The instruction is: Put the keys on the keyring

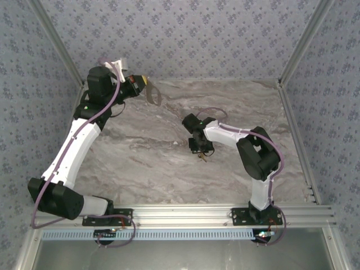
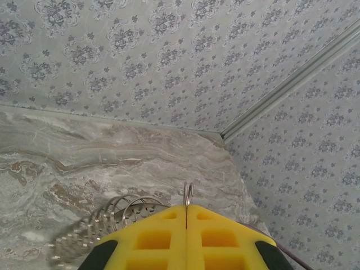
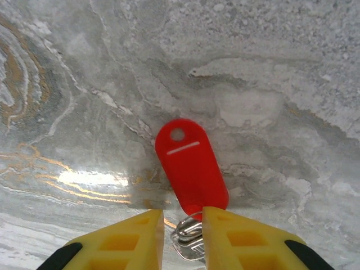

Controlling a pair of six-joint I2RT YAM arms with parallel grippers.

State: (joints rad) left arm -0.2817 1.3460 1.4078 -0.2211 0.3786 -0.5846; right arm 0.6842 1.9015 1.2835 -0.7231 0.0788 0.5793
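My left gripper (image 2: 187,207) is raised near the table's back left corner (image 1: 140,82). It is shut on the keyring (image 2: 187,193), a thin grey metal loop (image 1: 153,93) that sticks out between the yellow fingertips and hangs to the right of them. The keys (image 3: 191,169), a red plastic tag with a small silvery ring and metal bit (image 3: 189,233), lie flat on the marble table (image 1: 169,163). My right gripper (image 3: 183,216) is low over them at mid-table (image 1: 201,151). Its jaws stand narrowly apart with the silvery ring in the gap, close against the right finger (image 3: 225,230).
More curved metal wire loops (image 2: 107,222) show beside my left finger. Patterned walls (image 1: 185,39) close the table at the back and sides, with aluminium rails (image 1: 295,135) along the edges. Open marble lies between the two arms.
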